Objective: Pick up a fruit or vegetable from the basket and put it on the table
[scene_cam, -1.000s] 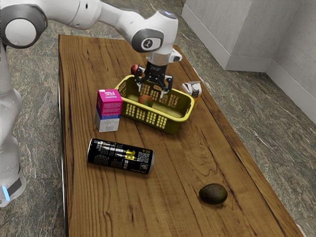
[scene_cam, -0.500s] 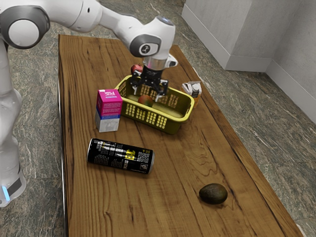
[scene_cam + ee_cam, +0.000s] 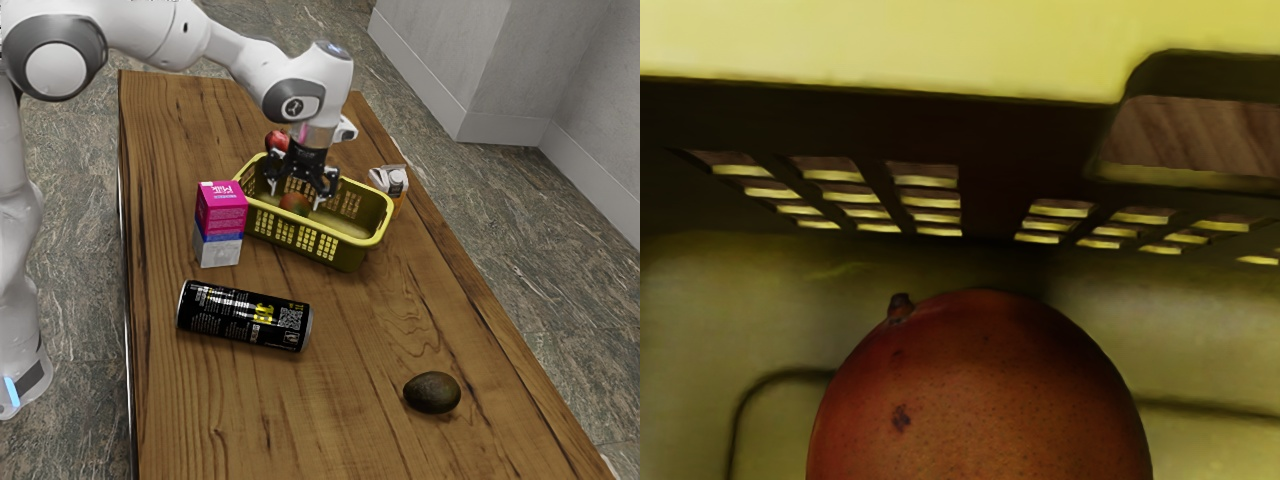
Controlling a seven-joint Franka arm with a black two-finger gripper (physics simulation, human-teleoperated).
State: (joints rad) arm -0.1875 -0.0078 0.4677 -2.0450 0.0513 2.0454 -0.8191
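Observation:
My gripper [image 3: 298,190] points down into the yellow-green basket [image 3: 370,244], its two fingers spread wide apart. Between and just below the fingertips lies a reddish-green mango [image 3: 294,203] on the basket floor; I see no finger pressing it from both sides. In the wrist view the mango [image 3: 980,400] is large and round with a small dark stem, close under the hand, beside the slotted basket wall [image 3: 990,170].
A milk carton [image 3: 220,224] stands against the basket's left end in the exterior view. Behind the basket are a red fruit [image 3: 277,141] and a small white carton [image 3: 390,182]. A black can [image 3: 245,316] and an avocado [image 3: 432,392] lie on the wooden table [image 3: 350,400].
Over the last second my hand has moved slightly toward the exterior view's left and lower, down toward the mango. The basket and the other things have stayed where they were.

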